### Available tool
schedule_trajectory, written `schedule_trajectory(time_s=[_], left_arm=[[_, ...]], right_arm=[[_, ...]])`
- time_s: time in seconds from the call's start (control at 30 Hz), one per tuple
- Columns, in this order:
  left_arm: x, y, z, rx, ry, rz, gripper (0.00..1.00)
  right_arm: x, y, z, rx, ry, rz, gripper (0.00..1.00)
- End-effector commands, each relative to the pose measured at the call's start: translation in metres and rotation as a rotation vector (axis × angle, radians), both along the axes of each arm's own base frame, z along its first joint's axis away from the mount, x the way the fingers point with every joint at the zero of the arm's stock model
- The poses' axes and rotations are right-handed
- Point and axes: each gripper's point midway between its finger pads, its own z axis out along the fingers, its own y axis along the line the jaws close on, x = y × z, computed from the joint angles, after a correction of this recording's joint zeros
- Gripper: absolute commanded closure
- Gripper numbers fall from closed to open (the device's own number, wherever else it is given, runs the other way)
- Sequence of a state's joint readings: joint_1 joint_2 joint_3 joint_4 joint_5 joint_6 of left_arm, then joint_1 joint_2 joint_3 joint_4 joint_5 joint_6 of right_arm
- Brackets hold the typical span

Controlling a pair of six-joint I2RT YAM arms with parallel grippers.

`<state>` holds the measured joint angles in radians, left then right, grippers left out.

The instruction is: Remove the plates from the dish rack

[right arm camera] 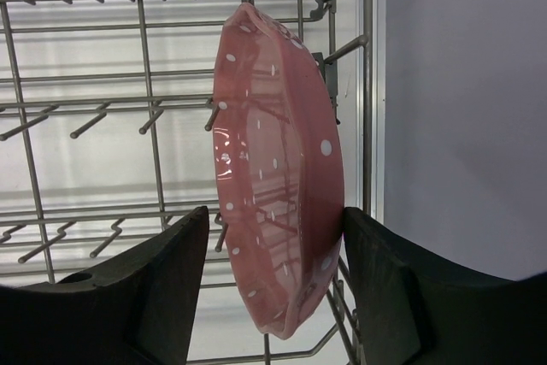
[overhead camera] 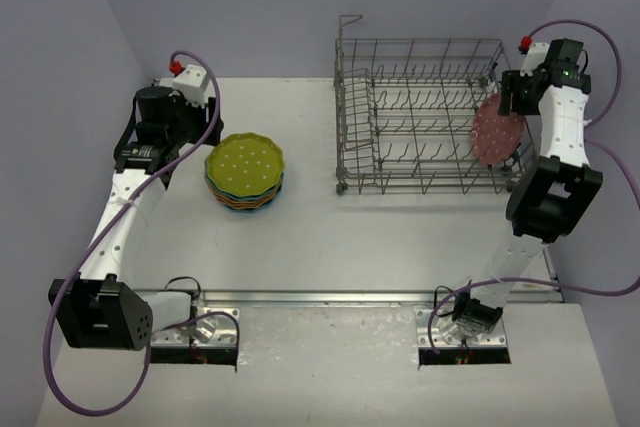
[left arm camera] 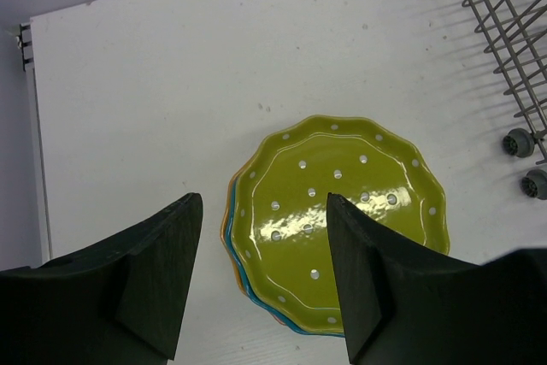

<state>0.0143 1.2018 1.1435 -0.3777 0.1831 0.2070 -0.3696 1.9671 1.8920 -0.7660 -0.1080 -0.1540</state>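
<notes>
The grey wire dish rack (overhead camera: 420, 117) stands at the back right. One pink dotted plate (overhead camera: 497, 132) stands on edge at its right end. In the right wrist view the pink plate (right arm camera: 278, 168) sits between my right gripper's (right arm camera: 275, 215) open fingers; the right finger is at its back and the left finger is clear of it. A stack of plates (overhead camera: 245, 172) lies flat on the table, yellow-green on top (left arm camera: 338, 220), with teal and orange rims below. My left gripper (left arm camera: 263, 203) is open and empty above the stack's back-left side.
The rack's (left arm camera: 504, 32) corner and two round feet (left arm camera: 517, 143) show at the right of the left wrist view. The right wall stands close behind the rack's right side (right arm camera: 461, 108). Bare white table (overhead camera: 400, 237) lies between the stack and the rack.
</notes>
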Motion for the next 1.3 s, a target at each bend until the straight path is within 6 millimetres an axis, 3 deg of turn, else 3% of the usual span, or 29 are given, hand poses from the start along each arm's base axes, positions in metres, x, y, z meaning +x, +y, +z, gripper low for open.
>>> schedule_trajectory(time_s=[0.0,0.2,0.37,0.53,0.73,1.0,1.2,1.27], left_arm=[[0.006,-0.005,0.022,-0.008,-0.091,-0.021,0.43],[0.007,-0.005,0.02,-0.009,-0.092,-0.024,0.43],[0.007,-0.005,0.02,-0.012,-0.093,-0.02,0.43],[0.007,-0.005,0.019,-0.012,-0.09,-0.019,0.43],[0.006,-0.008,0.018,-0.037,-0.08,-0.024,0.43],[0.007,-0.007,0.023,-0.044,-0.076,-0.013,0.43],[0.008,-0.009,0.029,-0.063,-0.076,-0.01,0.43],[0.009,-0.02,0.031,-0.072,-0.075,-0.035,0.43]], right_arm=[[0.011,0.004,0.001,0.016,-0.017,-0.011,0.36],[0.013,-0.014,0.003,-0.065,-0.021,-0.057,0.34],[0.011,0.0,0.003,-0.01,-0.034,-0.016,0.43],[0.006,0.033,0.011,0.119,-0.06,0.062,0.55],[0.003,0.05,-0.007,0.144,-0.026,0.096,0.58],[0.007,0.036,-0.043,0.106,0.029,0.029,0.59],[0.008,0.028,-0.053,0.076,0.033,-0.001,0.6],[0.008,0.026,-0.053,0.068,0.033,-0.006,0.62]])
